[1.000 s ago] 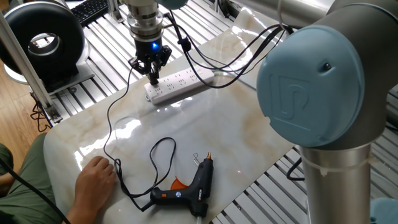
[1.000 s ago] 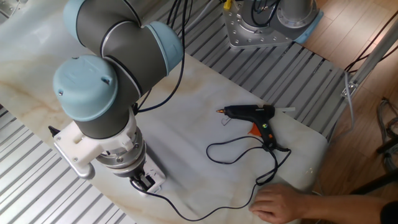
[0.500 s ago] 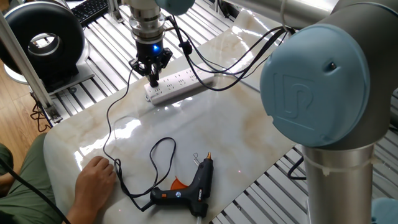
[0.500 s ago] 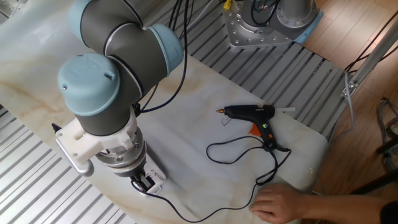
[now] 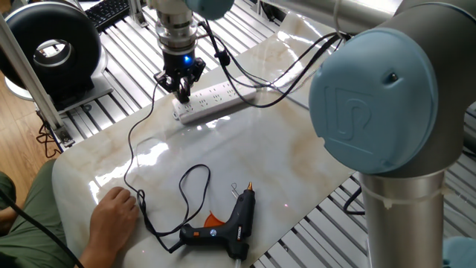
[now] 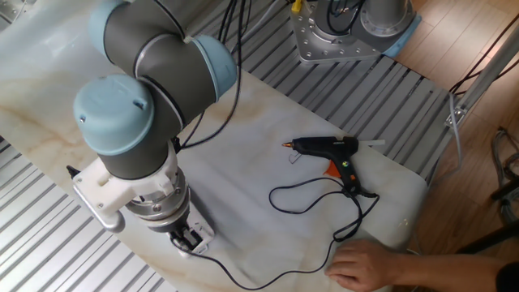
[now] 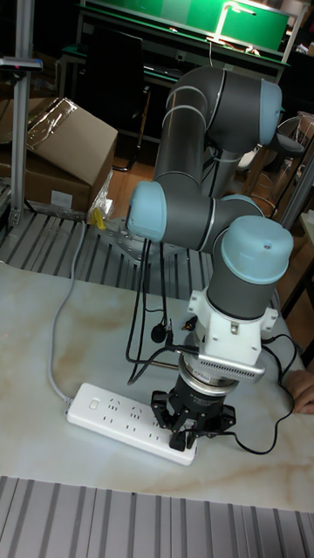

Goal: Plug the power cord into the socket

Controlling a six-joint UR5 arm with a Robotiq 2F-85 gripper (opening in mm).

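— What sits at the left of the table?

— A person's hand (image 5: 113,212) rests flat on the marble table (image 5: 297,149), just beside the cord (image 5: 134,141). The cord runs from there up to the gripper (image 5: 182,91) and loops back down to the glue gun (image 5: 223,223), which lies near the front edge.

— And the arm?

— It bends over the table with the wrist pointing straight down, the gripper poised over the end of the strip (image 5: 216,99) farthest from its grey cable (image 7: 59,327). The fingers are closed on the plug (image 7: 181,438), held at the strip's surface; whether the prongs are seated cannot be told.

— Where does the strip lie?

— Flat on the table at the far side, outlets facing up, well apart from the glue gun.
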